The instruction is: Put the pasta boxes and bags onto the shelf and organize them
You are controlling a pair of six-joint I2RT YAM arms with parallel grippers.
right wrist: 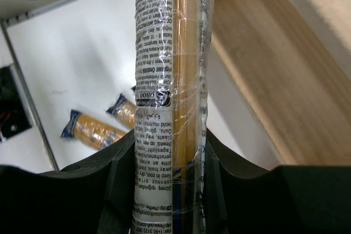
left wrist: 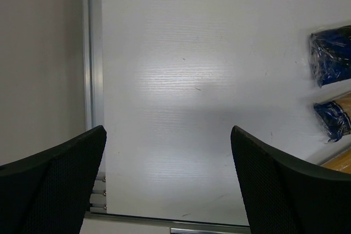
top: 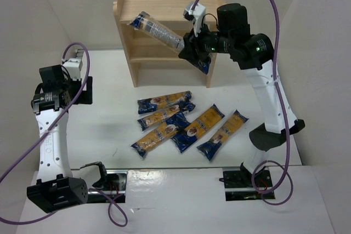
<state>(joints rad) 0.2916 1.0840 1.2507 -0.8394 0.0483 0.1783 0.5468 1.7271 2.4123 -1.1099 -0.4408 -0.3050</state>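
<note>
My right gripper (top: pixel 193 47) is shut on a paler greyish pasta pack (top: pixel 158 30) and holds it in the air, slanting up to the left in front of the wooden shelf (top: pixel 164 4). In the right wrist view the pack (right wrist: pixel 170 80) runs straight up between my fingers (right wrist: pixel 109 190), its white printed back facing the camera, with the shelf boards (right wrist: pixel 274 80) to its right. Several dark-blue pasta packs (top: pixel 189 124) lie on the table before the shelf. My left gripper (left wrist: pixel 167 173) is open and empty above bare table at the left.
White walls enclose the table on the left, back and right. A metal rail (left wrist: pixel 90 53) runs along the table's left edge. Ends of three packs (left wrist: pixel 332 53) show at the right of the left wrist view. The arm bases stand at the near edge.
</note>
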